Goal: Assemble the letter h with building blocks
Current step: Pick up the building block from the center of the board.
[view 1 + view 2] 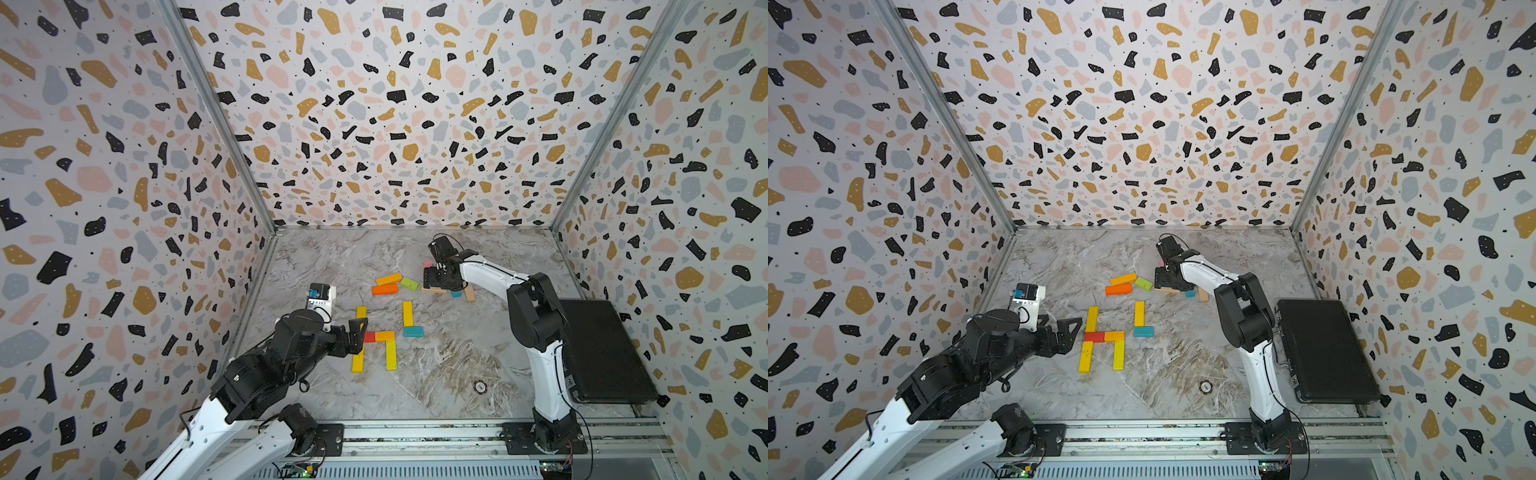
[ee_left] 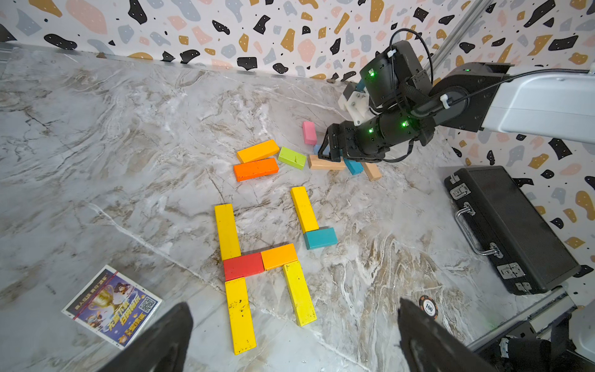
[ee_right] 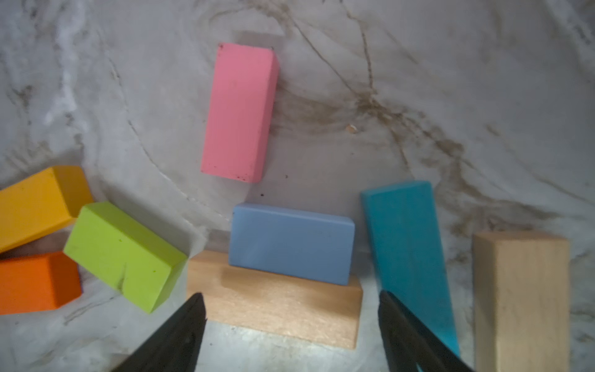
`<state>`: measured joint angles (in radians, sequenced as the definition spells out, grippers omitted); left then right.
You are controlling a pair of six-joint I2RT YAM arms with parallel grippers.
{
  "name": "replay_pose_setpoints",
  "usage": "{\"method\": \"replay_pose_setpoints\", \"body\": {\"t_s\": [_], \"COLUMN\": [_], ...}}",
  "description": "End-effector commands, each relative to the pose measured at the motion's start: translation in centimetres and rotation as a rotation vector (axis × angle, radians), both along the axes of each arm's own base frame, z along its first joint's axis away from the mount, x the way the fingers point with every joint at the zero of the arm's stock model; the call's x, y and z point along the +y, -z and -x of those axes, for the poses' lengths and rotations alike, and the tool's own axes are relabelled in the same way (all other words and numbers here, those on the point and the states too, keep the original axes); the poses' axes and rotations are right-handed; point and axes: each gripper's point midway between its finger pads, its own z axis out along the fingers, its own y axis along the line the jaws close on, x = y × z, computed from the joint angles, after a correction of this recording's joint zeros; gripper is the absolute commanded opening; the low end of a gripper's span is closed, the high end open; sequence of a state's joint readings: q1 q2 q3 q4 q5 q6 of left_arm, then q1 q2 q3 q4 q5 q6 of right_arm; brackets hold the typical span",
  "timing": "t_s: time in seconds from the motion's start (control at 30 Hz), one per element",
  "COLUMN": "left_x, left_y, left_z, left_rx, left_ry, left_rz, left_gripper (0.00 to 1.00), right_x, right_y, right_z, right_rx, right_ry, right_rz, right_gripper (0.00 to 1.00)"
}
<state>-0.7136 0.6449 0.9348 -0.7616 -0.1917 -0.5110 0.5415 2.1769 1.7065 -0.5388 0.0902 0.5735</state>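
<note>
Building blocks lie flat on the marble table. Two yellow bars [image 1: 361, 312] [image 1: 358, 360], a red block [image 1: 369, 336], an orange block [image 1: 385, 336] and a yellow leg [image 1: 391, 355] touch in an h shape. Beside them a yellow bar [image 1: 407, 313] meets a teal block [image 1: 413, 331]. My left gripper [image 2: 294, 306] hangs open just left of the h, also in a top view [image 1: 1073, 332]. My right gripper [image 3: 289, 296] is open over the loose pile, its fingers either side of a plain wood block [image 3: 273, 306] with a light blue block [image 3: 291, 243] against its far side.
Round the right gripper lie a pink block [image 3: 240, 112], a green one [image 3: 124, 254], two orange ones [image 2: 257, 151] [image 2: 256, 169], a teal one [image 3: 407, 248] and another wood one [image 3: 518, 299]. A black case [image 1: 602, 353] sits right, a chip [image 1: 480, 387] in front, a card [image 2: 111, 306] left.
</note>
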Motion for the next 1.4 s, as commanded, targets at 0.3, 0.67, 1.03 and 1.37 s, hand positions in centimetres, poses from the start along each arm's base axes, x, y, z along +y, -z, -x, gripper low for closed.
{"method": "replay_pose_setpoints", "body": {"t_s": [0.3, 0.67, 1.03, 1.37], "left_x": [-0.3, -0.1, -0.3, -0.2], "left_y": [-0.1, -0.2, 0.1, -0.4], "left_z": [-0.3, -0.3, -0.5, -0.5], "left_rx": [-0.025, -0.028, -0.020, -0.028], "left_ry": [0.012, 0.006, 0.007, 0.002], "left_rz": [0.007, 0.001, -0.004, 0.003], "left_gripper": [0.99, 0.99, 0.99, 0.99], "right_x": [-0.7, 0.0, -0.3, -0.6], "right_y": [-0.5, 1.7, 0.8, -10.1], "right_z": [-1.8, -1.6, -2.3, -0.6], "right_rx": [-0.006, 0.046, -0.041, -0.229], "right_ry": [0.138, 0.121, 0.048, 0.013], "right_rz": [0.034, 0.030, 0.071, -0.002], "right_gripper": [0.84, 0.77, 0.59, 0.59]}}
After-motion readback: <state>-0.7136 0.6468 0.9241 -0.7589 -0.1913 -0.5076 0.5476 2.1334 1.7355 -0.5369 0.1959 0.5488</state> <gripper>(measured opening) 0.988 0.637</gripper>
